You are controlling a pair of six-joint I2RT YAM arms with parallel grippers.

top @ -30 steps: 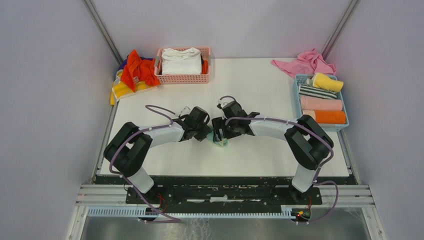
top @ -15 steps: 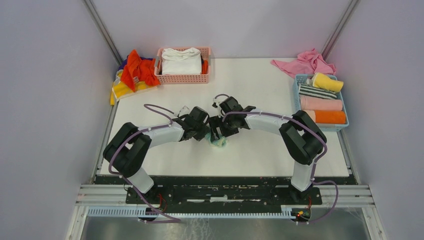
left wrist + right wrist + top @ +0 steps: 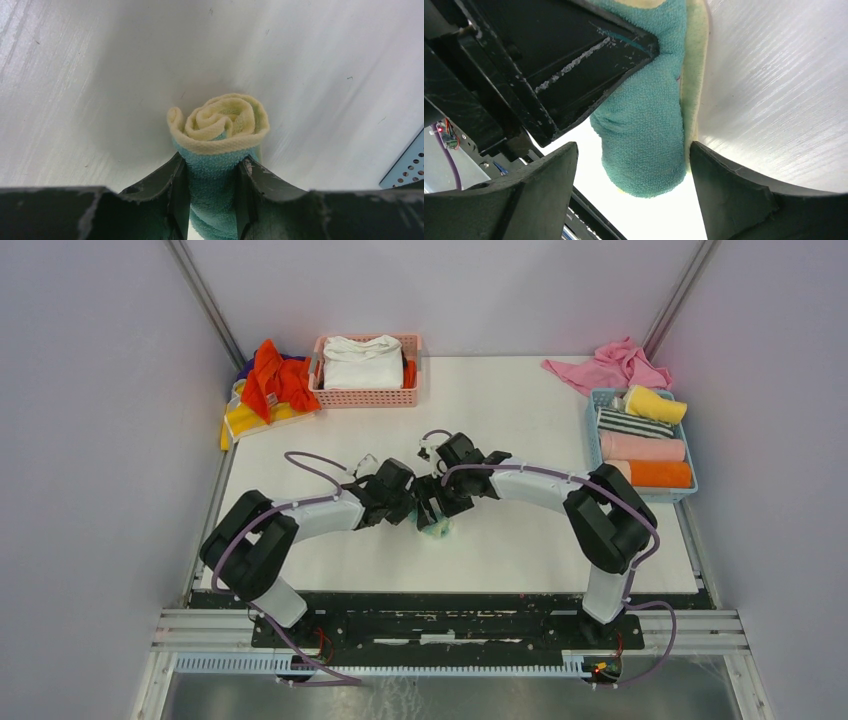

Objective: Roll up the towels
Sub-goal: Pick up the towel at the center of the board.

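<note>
A rolled pale yellow and teal towel [image 3: 436,527] lies at the middle of the white table. In the left wrist view its yellow spiral end [image 3: 218,122] faces the camera, and my left gripper [image 3: 212,172] is shut on its teal body. My right gripper [image 3: 634,155] is open, its fingers on either side of the same roll's teal end [image 3: 644,130], the right finger close against it. In the top view the left gripper [image 3: 408,510] and the right gripper [image 3: 432,512] meet over the roll. Loose orange-red and yellow towels [image 3: 268,380] are piled at the back left.
A pink basket [image 3: 366,395] with folded white cloth stands at the back. A blue basket [image 3: 592,430] at the right holds rolled yellow, striped, pink and orange towels. A loose pink cloth [image 3: 606,366] lies behind it.
Both grippers and the roll have shifted slightly to the left. The right arm has swung further in over the roll.
</note>
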